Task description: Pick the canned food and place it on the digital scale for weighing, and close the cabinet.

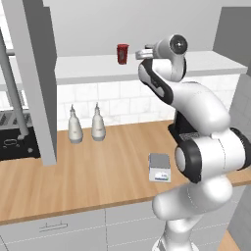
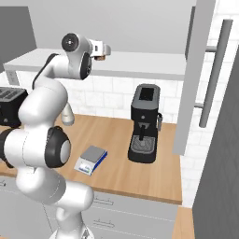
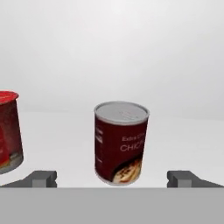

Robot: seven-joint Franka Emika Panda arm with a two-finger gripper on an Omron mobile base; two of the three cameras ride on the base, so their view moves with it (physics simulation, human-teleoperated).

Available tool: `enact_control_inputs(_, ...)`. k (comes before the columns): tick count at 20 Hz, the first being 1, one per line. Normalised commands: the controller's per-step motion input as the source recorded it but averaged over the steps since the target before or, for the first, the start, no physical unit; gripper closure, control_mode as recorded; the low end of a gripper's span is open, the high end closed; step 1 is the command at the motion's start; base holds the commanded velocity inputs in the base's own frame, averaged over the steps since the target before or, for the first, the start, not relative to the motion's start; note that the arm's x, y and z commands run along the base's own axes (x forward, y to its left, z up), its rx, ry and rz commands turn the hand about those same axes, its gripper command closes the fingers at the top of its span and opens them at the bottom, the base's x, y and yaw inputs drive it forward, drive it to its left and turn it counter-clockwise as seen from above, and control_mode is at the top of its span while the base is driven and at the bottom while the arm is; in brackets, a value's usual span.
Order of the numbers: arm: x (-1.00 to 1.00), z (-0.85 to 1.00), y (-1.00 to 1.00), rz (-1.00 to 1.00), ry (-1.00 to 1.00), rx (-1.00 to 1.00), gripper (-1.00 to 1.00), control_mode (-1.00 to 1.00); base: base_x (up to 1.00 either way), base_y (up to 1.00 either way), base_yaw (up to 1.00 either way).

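On the cabinet shelf (image 1: 88, 68), one can (image 3: 121, 142) is standing upright between the wide-open gripper (image 3: 116, 178) tips, untouched; one red cup (image 1: 122, 53) beside it. Below, on the desk (image 1: 88, 176): one scale (image 1: 160, 166), two bottles (image 1: 75, 125), one coffee machine (image 2: 145, 122).

Even, diffuse light is cast over all three rendered views, with no single source to be made out. Soft highlights are seen on the white arm (image 1: 206, 127). No shadows are thrown on the wooden desk (image 1: 98, 171) just beside the two bottles (image 1: 86, 125) or under the coffee machine (image 2: 144, 123). In the hand view, the canned food (image 3: 121, 142) is rendered slightly soft, and the shelf behind it is washed to near-white. No edge distortion is noticed.
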Motion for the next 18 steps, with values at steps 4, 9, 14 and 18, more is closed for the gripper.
enact_control_inputs(4,0.23,-0.01,0.0,0.0,0.0,0.0,-1.0,-1.0,0.0,0.0,0.0)
enact_control_inputs(9,0.27,0.0,0.0,0.0,0.0,0.0,-1.0,-1.0,0.0,0.0,0.0)
enact_control_inputs(14,0.25,0.0,0.0,0.0,0.01,0.0,-1.0,-1.0,0.0,0.0,0.0)
enact_control_inputs(18,0.23,0.0,0.0,0.0,0.03,0.0,-1.0,-1.0,0.0,0.0,0.0)
